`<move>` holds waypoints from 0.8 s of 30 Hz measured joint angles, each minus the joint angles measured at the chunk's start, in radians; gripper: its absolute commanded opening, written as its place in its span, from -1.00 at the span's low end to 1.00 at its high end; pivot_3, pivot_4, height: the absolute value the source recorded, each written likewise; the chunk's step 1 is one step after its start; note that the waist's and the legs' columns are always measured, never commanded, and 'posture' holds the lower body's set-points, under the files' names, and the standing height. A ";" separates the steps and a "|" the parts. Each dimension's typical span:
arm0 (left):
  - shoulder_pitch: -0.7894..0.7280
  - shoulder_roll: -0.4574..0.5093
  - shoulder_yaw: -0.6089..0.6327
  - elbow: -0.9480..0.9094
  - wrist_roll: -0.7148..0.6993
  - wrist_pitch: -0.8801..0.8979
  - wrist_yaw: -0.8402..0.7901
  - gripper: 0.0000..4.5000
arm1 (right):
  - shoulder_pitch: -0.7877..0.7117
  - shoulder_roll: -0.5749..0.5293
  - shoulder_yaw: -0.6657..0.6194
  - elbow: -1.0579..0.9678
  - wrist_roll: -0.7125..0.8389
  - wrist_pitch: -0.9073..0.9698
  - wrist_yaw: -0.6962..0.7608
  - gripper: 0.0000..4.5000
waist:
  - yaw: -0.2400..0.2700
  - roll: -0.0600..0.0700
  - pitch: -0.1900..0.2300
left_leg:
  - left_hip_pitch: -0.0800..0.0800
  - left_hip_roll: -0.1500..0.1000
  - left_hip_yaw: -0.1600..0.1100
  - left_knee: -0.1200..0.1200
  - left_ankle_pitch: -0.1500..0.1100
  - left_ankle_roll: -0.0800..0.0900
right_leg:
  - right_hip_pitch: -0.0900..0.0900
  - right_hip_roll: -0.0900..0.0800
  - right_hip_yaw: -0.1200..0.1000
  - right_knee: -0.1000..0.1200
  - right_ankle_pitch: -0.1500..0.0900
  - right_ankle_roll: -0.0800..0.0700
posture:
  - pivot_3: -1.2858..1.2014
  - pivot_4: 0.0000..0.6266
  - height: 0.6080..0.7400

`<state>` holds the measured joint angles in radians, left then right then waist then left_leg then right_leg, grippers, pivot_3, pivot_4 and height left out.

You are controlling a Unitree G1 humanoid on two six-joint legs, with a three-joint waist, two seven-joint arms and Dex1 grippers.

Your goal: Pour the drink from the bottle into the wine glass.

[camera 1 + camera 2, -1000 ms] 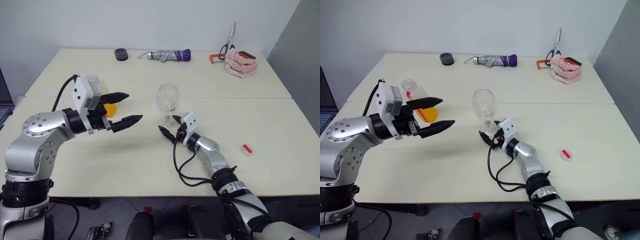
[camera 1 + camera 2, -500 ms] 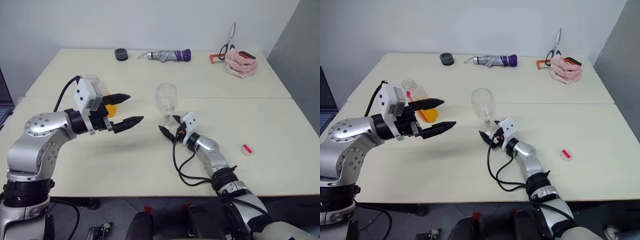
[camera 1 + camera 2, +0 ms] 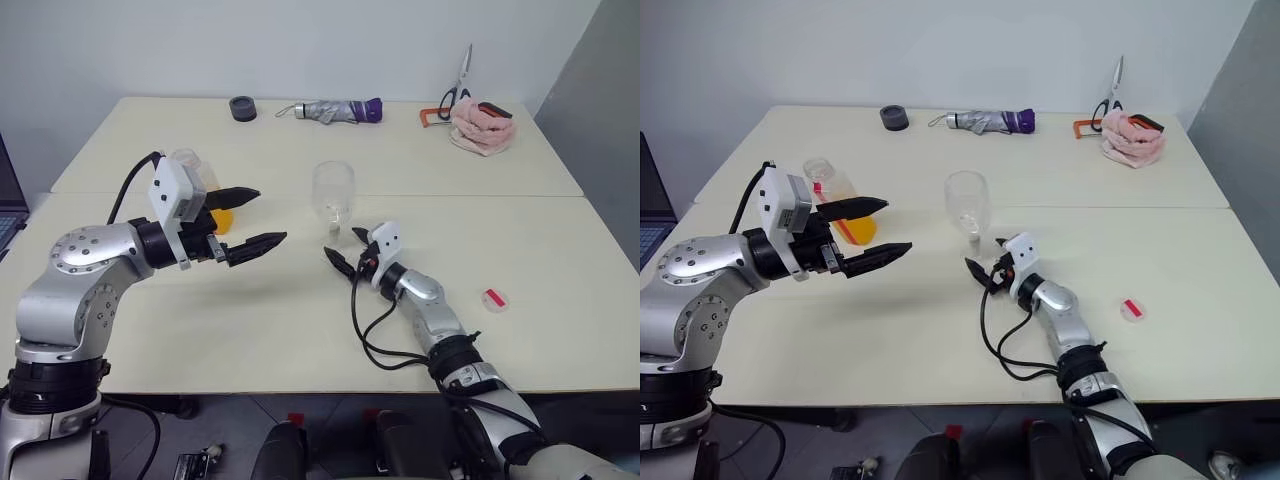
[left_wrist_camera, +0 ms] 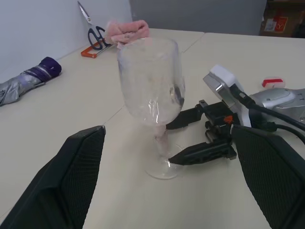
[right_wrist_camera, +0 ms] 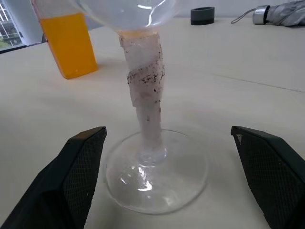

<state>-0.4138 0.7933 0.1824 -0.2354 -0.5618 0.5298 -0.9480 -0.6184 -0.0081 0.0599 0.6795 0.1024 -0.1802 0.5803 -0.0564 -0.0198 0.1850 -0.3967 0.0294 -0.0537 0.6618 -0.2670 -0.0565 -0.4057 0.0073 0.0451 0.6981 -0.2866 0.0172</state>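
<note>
The wine glass stands upright near the table's middle, its stem wrapped in whitish tape. My right gripper is open and low on the table, with its fingers on either side of the glass's foot and not touching it. The bottle stands at the left, with orange drink in its lower part. Raised just in front of the bottle, my left gripper is open and empty. It points toward the glass.
A small red-and-white cap lies on the table to the right. Along the far edge are a black tape roll, a folded umbrella, scissors and a pink cloth. A laptop is at the left edge.
The wine glass looks slightly more upright than before. Both grippers stay about where they were, jaws open.
</note>
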 measured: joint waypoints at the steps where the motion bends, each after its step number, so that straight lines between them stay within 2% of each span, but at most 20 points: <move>1: 0.003 -0.002 0.000 0.000 0.001 -0.003 0.000 1.00 | 0.011 -0.005 0.000 -0.021 0.001 0.009 0.001 0.98 | 0.000 0.000 0.000 | 0.000 0.000 0.000 0.000 0.000 0.000 | 0.000 0.000 0.000 0.000 0.000 0.000 | 0.03 -0.52 1.00; 13: 0.066 -0.030 0.003 0.012 0.016 -0.018 0.027 1.00 | 0.210 -0.100 0.007 -0.417 0.059 0.229 0.034 0.98 | 0.003 0.000 0.000 | 0.000 0.000 0.000 0.000 0.000 0.000 | 0.000 0.000 0.000 0.000 0.000 0.000 | 0.03 -0.52 1.00; 18: 0.147 -0.077 0.018 0.017 0.041 -0.045 0.093 1.00 | 0.339 -0.192 0.021 -0.619 0.080 0.332 0.066 0.98 | 0.005 0.000 0.000 | -0.001 0.000 0.000 0.000 0.000 0.000 | 0.000 0.000 0.000 -0.001 0.000 0.000 | 0.03 -0.52 1.00; 24: 0.286 -0.173 0.068 0.096 0.143 -0.160 0.252 1.00 | 0.479 -0.335 0.025 -0.907 0.150 0.463 0.129 0.98 | 0.005 0.000 0.000 | 0.000 0.000 -0.001 0.000 0.000 0.000 | 0.000 0.000 0.000 -0.001 0.000 0.000 | 0.03 -0.52 1.00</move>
<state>-0.1276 0.6199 0.2507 -0.1396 -0.4183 0.3702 -0.6959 -0.1391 -0.3430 0.0848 -0.2279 0.2528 0.2831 0.7094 -0.0510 -0.0197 0.1851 -0.3969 0.0297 -0.0542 0.6620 -0.2672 -0.0562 -0.4057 0.0071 0.0453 0.6974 -0.2869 0.0176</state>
